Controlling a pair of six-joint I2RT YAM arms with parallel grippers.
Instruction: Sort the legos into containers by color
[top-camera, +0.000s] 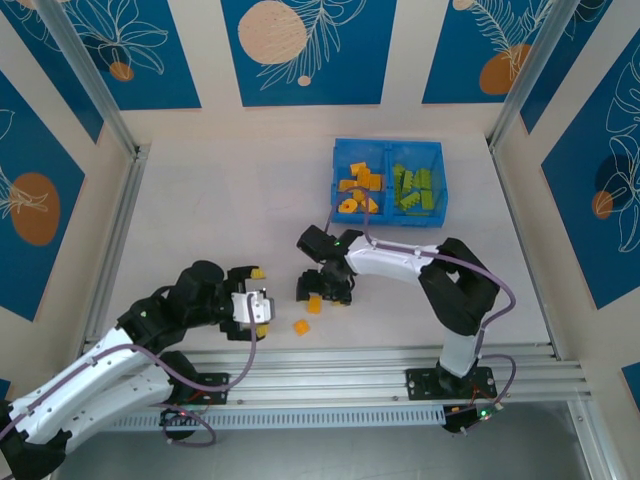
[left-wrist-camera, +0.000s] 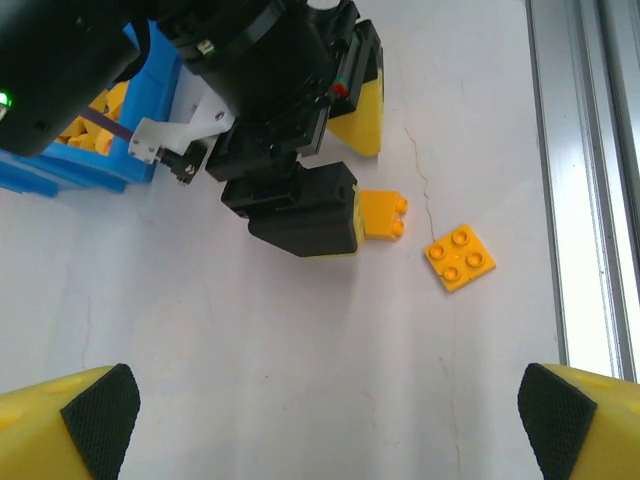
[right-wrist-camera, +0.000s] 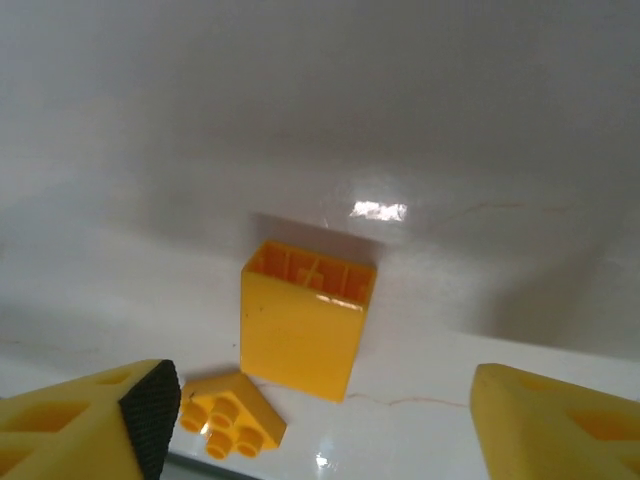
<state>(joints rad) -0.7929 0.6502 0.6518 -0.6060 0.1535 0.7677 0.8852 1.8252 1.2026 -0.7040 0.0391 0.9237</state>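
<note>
Over table (left-wrist-camera: 300, 340), L fingers (left-wrist-camera: 98, 412) wide apart, empty; R fingers (right-wrist-camera: 150, 415) apart, orange brick (right-wrist-camera: 305, 325) in gap ahead.

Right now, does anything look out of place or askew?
An orange block lies on the table outside the tray, tipped on its side with its hollow underside showing. An orange plate sits beside it, studs up.

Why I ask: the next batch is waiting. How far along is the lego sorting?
Done: the bright-blue plastic tray holds orange-yellow bricks in its left compartment and light-green bricks in its right. In hand: the right gripper stands open around a chunky orange-yellow block, not yet gripping. Still to go: that block and a flat orange-yellow plate beside it. The left gripper is open and empty.
</note>
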